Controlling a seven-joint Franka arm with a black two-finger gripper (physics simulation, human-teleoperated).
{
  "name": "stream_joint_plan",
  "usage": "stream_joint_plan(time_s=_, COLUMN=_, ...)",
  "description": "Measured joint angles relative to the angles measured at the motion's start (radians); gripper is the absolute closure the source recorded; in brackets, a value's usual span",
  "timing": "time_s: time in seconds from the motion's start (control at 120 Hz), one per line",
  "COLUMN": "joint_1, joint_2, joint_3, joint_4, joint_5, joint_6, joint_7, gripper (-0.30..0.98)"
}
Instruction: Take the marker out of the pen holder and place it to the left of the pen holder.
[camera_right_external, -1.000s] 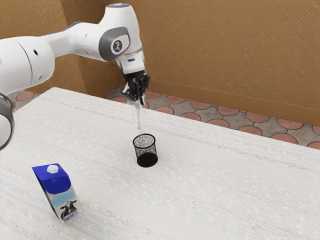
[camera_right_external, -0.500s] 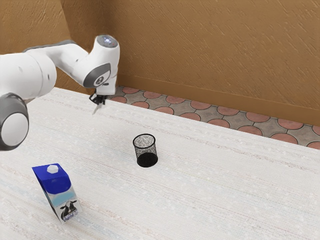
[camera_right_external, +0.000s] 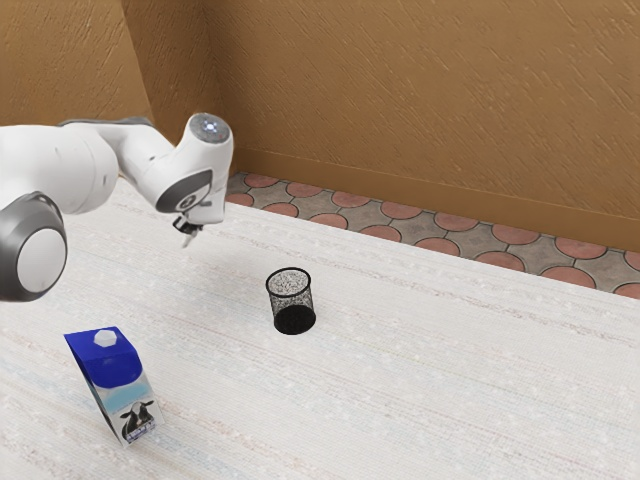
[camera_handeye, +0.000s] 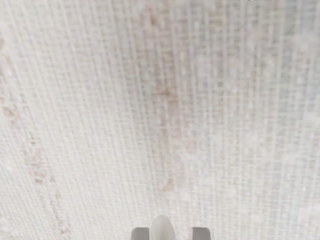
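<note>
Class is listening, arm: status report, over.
Gripper over the table, grip unclear. Marker at the gripper, out of the pen holder. Pen holder and milk carton both clear of the gripper.

Marker: you see it small and blurred (camera_right_external: 188, 240); the wrist view's lower edge cuts its body.
Gripper: the arm's last link covers most of it from you (camera_right_external: 186, 228).
Arm: its base part (camera_right_external: 40, 165) is cut by the exterior view's left edge.
Milk carton: its small print (camera_right_external: 142, 431) is too small for you to read.
Dark marks: cut at the wrist view's upper edge (camera_handeye: 254, 0), you cannot tell what they are.
</note>
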Motion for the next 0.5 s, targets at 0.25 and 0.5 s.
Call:
stream_joint_plan(time_s=0.25, joint_1=-0.006, joint_2=-0.001, joint_3=0.001, joint_4=-0.019, joint_5=0.0, joint_6=-0.002, joint_7=-0.037, gripper=0.32)
stream_joint_plan(time_s=0.5, joint_1=-0.108, joint_2=-0.436, joint_3=-0.058, joint_4=0.09, joint_5=-0.383, joint_6=-0.457, joint_7=-0.161, gripper=0.1)
